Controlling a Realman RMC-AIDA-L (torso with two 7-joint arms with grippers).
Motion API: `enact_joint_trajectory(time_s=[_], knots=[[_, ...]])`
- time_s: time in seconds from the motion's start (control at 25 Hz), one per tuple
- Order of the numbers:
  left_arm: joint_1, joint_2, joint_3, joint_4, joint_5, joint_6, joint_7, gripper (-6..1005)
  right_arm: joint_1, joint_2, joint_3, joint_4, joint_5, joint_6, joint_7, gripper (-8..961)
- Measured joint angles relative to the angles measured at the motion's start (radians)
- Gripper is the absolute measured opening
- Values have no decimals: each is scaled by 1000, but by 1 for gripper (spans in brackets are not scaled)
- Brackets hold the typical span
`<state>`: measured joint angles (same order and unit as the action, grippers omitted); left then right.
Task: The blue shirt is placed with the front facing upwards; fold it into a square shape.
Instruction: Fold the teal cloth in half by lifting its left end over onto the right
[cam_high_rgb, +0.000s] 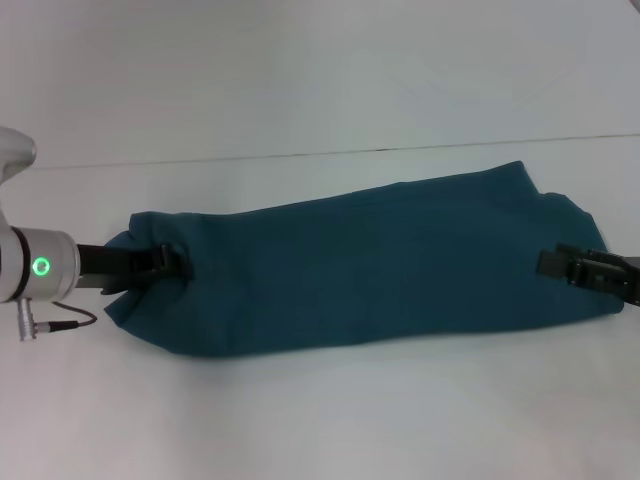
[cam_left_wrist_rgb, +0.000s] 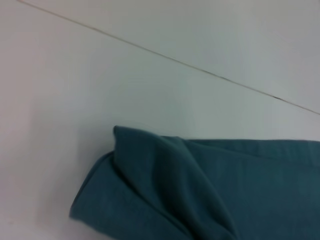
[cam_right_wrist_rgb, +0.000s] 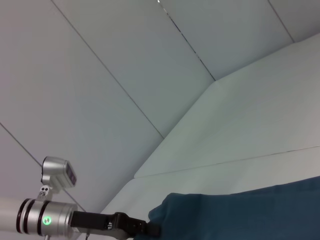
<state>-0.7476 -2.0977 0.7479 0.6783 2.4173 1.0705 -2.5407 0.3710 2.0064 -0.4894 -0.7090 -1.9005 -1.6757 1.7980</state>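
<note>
The blue shirt (cam_high_rgb: 370, 265) lies folded into a long soft band across the middle of the white tabletop (cam_high_rgb: 320, 420), lettering hidden. The left wrist view shows its rounded, doubled-over fold. At nine o'clock the left pincer (cam_high_rgb: 165, 262) is pinched closed on the cloth; the right wrist view shows this too. At three o'clock the right pincer (cam_high_rgb: 565, 264) is open above the other end. A grey cable (cam_high_rgb: 60, 322) trails beside the left arm.

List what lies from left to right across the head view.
Left gripper at the shirt's left end → blue shirt stretched across the table → right gripper at its right end.
</note>
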Motion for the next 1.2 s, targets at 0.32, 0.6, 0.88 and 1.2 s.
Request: enact_joint_trajectory(time_s=[0.32, 0.6, 0.88, 1.2], knots=[[29, 30, -9, 14, -60, 36, 9, 119, 4, 0, 4, 11, 0, 1, 4, 913], [86, 62, -103, 27, -30, 39, 4, 119, 2, 0, 22, 16, 0, 1, 9, 913], [100, 91, -302, 34, 189, 22, 5, 119, 0, -3, 25, 21, 0, 5, 9, 913], [104, 93, -359, 89, 215, 74, 5, 119, 5, -5, 26, 22, -4, 7, 9, 913]])
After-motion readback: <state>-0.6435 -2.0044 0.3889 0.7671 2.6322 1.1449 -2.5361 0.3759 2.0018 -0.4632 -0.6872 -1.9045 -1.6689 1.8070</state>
